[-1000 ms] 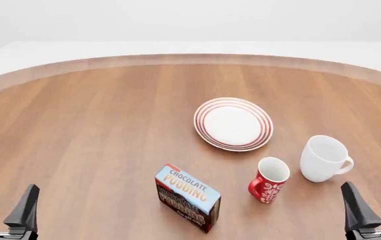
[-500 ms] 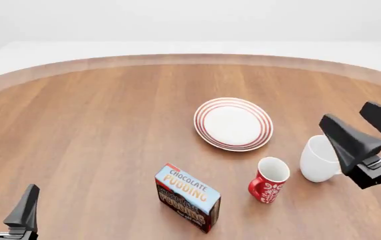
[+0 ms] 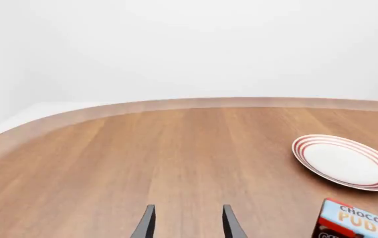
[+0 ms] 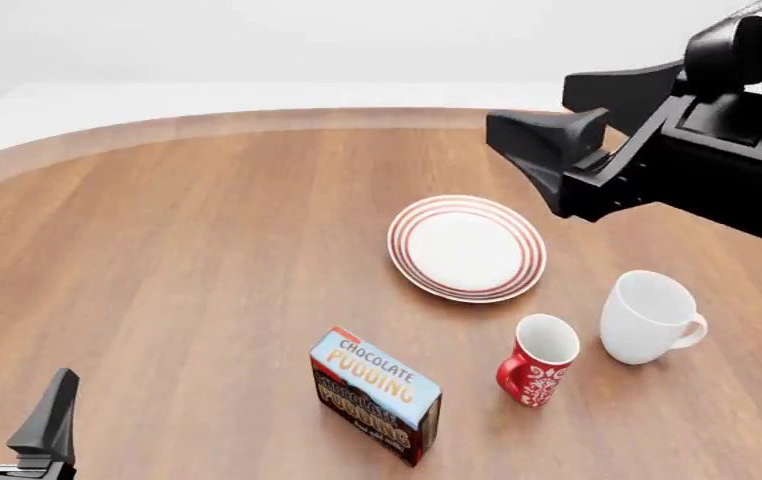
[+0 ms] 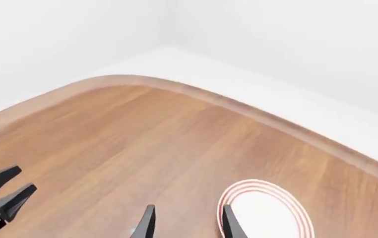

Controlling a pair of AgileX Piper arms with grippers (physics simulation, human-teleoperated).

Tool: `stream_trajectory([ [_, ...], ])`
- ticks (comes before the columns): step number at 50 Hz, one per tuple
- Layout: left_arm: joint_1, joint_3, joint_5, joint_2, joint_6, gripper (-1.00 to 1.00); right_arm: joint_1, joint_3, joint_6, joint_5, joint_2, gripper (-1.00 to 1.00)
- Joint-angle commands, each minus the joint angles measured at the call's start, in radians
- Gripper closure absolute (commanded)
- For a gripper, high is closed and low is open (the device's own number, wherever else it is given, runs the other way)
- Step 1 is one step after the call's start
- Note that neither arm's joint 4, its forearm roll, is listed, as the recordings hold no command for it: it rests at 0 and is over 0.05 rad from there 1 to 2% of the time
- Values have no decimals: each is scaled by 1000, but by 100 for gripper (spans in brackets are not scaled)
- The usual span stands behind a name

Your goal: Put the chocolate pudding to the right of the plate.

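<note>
Landmark: the plate (image 4: 467,247), flat on the table (image 4: 194,250).
Chocolate pudding (image 4: 374,394): on the table, nearer the arms than the plate and a little to its left, set at an angle, untouched.
Target spot: table to the plate's right; a white mug (image 4: 648,317) and a red mug (image 4: 539,359) stand near it, on the arms' side.
Right hand (image 4: 581,120): raised above and just right of the plate, fingers apart, holding nothing.
Left hand (image 4: 8,415): low, far left of the plate, fingers apart, empty.
Step in hand: likely reaching for the plate.
Moving the carton well: turn the fingers to match the carton's angle, close across its narrow sides, lift clear, pass over both mugs.
</note>
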State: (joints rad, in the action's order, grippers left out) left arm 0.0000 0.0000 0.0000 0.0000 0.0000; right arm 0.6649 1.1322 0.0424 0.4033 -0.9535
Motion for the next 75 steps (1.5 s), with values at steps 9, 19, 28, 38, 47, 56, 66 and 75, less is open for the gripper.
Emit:
stream_trajectory([
  [9,0,0,0,0,0,-100,115,137,23,26,-213,-100],
  [19,0,0,0,0,0,-100,146,97,3,-33,-305,-100],
  [28,0,0,0,0,0,-100,173,70,-17,-60,-350,-100],
  [38,0,0,0,0,0,-100,179,39,-40,-84,-375,-100],
  [47,0,0,0,0,0,-100,186,20,-50,-102,-398,-100],
  [56,0,0,0,0,0,-100,178,-16,-64,-134,-429,-100],
  [66,0,0,0,0,0,-100,197,-47,-86,-164,-461,-100],
  [75,0,0,0,0,0,-100,200,-65,-97,-184,-483,-100],
])
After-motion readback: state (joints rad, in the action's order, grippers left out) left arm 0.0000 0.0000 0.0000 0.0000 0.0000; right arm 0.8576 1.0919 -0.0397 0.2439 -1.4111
